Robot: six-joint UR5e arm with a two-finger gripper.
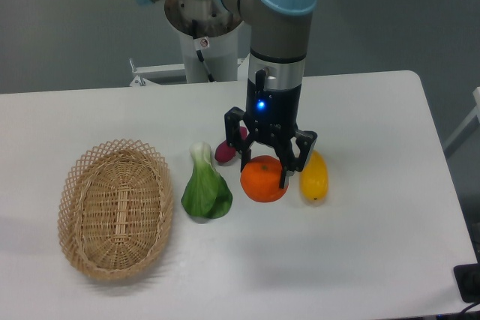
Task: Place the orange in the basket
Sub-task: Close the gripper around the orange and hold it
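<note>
1. A UR5e arm hangs at a tilt over a white tabletop, its end effector closed around the orange. The fingers straddle the top of the fruit, one at its upper left and one down its right face.

2. The jaws look about as wide as the orange. The pads press the skin, and the orange is lifted well clear of the tabletop.

3. The orange hangs in the gripper above the other produce: a yellow mango-like fruit on the right, a dark red fruit partly hidden behind the left finger, and a bok choy on the left.

4. The wicker basket lies at the left end of the tabletop, well apart from the orange, with nothing visible inside it.

5. The grasp is made, and the carry to the basket is next. Done well, the fingers would stay closed squarely across the widest part of the round fruit, since a grip too high on the curve could squeeze it out downward.

6. The right finger stands well above the yellow fruit, so the carry can start without dragging that neighbour.

7. The carry to the basket passes over the bok choy, so the orange should stay clear of it and of the lattice rim before release.
</note>
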